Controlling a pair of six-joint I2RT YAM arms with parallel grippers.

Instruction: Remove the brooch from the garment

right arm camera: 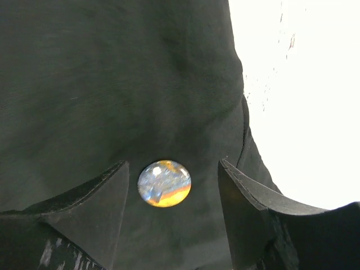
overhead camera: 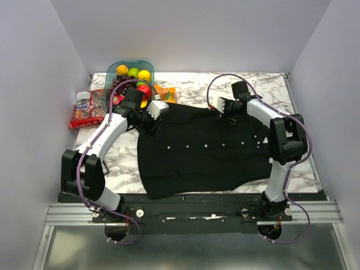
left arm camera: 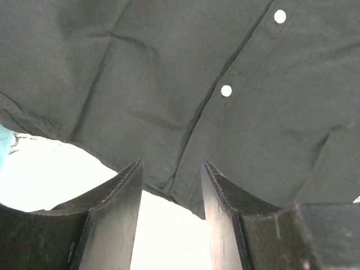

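Black button-up shirt (overhead camera: 208,152) is lying spread on the marble table (overhead camera: 191,84). Right gripper (right arm camera: 173,164) is hovering over the shirt's 1 o'clock corner, jaws standing apart. The round brooch (right arm camera: 164,184) is sitting on the cloth between them, touching neither finger. Left gripper (left arm camera: 171,164) is hovering near the shirt's 10 o'clock edge, jaws apart and empty. White buttons (left arm camera: 226,90) are running toward 3 o'clock.
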